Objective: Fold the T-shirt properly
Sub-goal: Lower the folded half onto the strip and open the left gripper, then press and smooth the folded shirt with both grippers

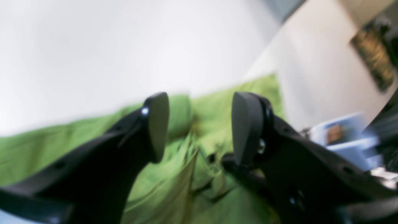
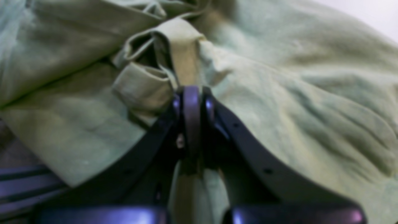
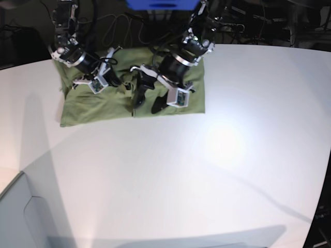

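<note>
The olive-green T-shirt (image 3: 88, 106) lies rumpled along the far side of the white table (image 3: 207, 170). Over the shirt's middle hangs my left gripper (image 3: 148, 102), its black fingers (image 1: 157, 124) partly open. Nothing is between them, and creased cloth (image 1: 186, 174) shows below the gap. My right gripper (image 2: 191, 93) is above the shirt's left part (image 3: 115, 81). Its jaws are pressed together, and a folded strip of the T-shirt (image 2: 183, 53) sticks out from between the tips. More bunched fabric (image 2: 311, 102) spreads to its right.
A blue box (image 3: 161, 4) and dark cables (image 3: 243, 20) sit behind the table's far edge. A blurred blue-and-white object (image 1: 345, 137) shows at the right of the left wrist view. The table's front-left corner (image 3: 20, 175) meets a grey floor area.
</note>
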{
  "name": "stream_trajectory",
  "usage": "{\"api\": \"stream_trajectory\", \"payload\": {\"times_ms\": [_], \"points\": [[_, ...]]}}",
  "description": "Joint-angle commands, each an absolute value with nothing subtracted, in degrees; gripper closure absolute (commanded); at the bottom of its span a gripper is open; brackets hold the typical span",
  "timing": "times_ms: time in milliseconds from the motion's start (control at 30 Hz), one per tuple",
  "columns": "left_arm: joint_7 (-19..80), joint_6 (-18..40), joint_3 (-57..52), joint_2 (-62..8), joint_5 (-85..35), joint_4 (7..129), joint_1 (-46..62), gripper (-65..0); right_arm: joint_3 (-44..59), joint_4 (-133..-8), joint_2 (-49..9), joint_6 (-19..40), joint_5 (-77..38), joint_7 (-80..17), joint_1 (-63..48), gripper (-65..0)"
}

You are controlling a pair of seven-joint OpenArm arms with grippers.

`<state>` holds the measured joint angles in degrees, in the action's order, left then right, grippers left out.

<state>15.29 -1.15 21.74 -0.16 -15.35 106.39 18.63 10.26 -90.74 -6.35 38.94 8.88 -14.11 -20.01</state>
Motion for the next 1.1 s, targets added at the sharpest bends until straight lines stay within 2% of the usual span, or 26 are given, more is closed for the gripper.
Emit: {"api": "stream_trajectory", "payload": {"times_ms": [0, 300, 633, 1067], "points": [[14.1, -0.5, 21.8, -1.2, -15.7, 109.1, 18.8, -31.2, 10.5, -91.0, -6.9, 40.0, 10.0, -15.4, -20.3, -0.1], [13.6, -0.5, 18.1, -7.0, -15.8, 113.0, 22.4, -30.9, 10.8, -91.0, -6.9, 40.0, 10.0, -15.4, -20.2, -0.1], [13.9, -0.1, 14.7, -6.8, -15.9, 103.9, 22.7, -30.9, 10.5, -91.1, -6.6, 40.0, 10.0, -15.4, -20.2, -0.1], [13.5, -0.2, 26.2, -6.7, -15.9, 96.7, 19.6, -30.9, 10.5, -91.5, -6.5, 40.0, 10.0, -15.5, -20.5, -0.1]]}}
